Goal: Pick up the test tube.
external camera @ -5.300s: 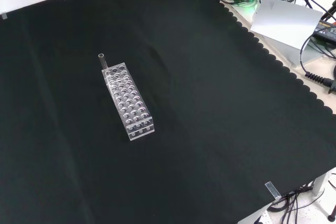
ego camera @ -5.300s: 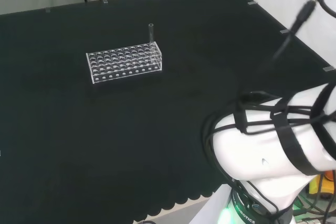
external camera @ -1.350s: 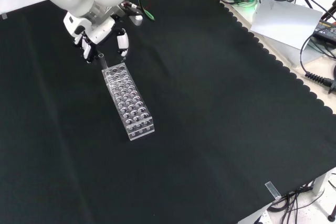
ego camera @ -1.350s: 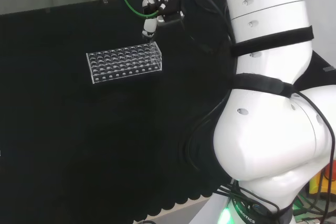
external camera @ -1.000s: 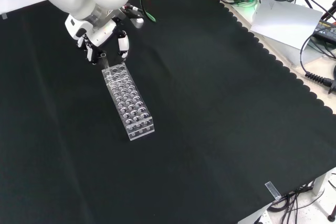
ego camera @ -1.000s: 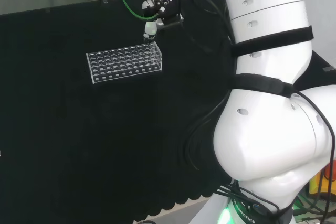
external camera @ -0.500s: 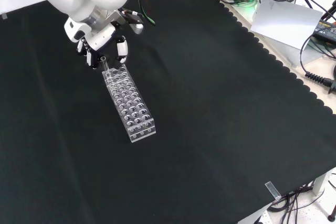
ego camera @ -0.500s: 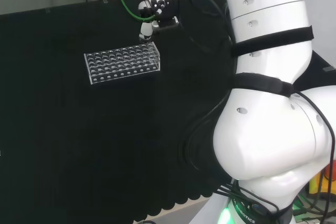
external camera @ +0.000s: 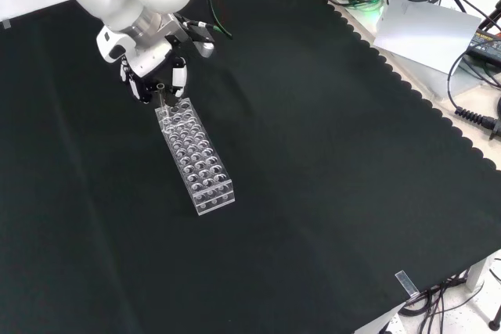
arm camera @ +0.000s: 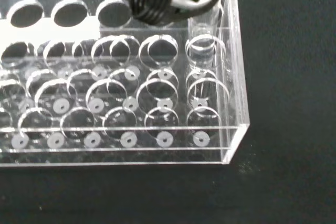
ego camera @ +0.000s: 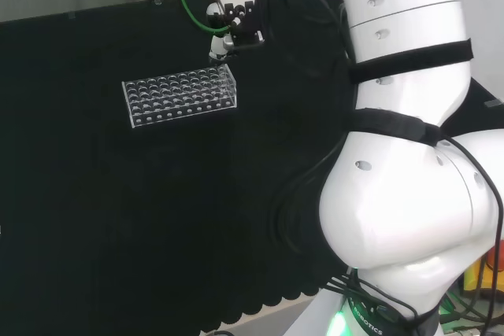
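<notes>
While the hand [external camera: 154,76] is hovering over the far end of the clear rack [external camera: 194,156] in the front view, its fingers are curling round the test tube [external camera: 162,92], which is standing in the rack's end corner. On the black cloth [external camera: 329,177] the rack is lying well away from the scalloped edge.

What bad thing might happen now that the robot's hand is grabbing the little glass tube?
The clear rack may get dragged or tipped: over the last few moments it has already slid along the black cloth with the hand, so the test tube may be catching in its corner hole. Also, only the tube's top shows between the fingers, so it might slip out as the hand lifts.
</notes>
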`<state>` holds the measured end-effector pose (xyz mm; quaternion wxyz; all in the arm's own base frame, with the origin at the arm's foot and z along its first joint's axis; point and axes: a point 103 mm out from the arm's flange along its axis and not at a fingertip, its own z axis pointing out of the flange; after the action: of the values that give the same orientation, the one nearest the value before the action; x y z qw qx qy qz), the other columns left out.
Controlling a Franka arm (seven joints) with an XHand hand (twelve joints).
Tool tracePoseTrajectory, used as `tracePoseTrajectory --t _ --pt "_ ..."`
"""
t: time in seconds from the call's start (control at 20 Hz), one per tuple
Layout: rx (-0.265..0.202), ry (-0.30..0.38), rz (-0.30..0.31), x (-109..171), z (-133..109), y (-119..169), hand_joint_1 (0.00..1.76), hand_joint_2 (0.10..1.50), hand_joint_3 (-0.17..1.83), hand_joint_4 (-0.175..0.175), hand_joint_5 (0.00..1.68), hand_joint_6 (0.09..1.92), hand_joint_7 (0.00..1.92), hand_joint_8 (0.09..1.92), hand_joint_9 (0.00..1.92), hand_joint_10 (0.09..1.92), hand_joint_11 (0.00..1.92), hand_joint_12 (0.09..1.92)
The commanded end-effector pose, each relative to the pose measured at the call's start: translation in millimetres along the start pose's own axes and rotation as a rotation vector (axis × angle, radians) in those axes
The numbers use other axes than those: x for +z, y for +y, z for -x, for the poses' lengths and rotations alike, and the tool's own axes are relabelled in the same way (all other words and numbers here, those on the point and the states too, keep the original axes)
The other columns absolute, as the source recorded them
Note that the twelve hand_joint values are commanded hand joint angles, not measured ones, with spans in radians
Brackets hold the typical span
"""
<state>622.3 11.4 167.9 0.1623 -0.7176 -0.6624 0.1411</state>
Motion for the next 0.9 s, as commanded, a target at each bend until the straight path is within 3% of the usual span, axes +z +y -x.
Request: tracePoseTrajectory --t 0.05,0.45,0.9 --pt "0.052 0.147 0.158 -19 8 -4 1.22 0.68 0.59 -0.175 1.31 0.56 1.64 0.58 1.50 0.57 0.89 1.19" --pt "0.044 0.172 0.195 -44 17 -16 1.22 0.66 0.61 -0.175 1.34 0.52 1.67 0.57 1.56 0.54 0.99 1.13" --pt "0.024 0.202 0.251 -91 26 -39 1.22 0.66 0.61 -0.175 1.34 0.52 1.67 0.57 1.57 0.54 1.00 1.13"
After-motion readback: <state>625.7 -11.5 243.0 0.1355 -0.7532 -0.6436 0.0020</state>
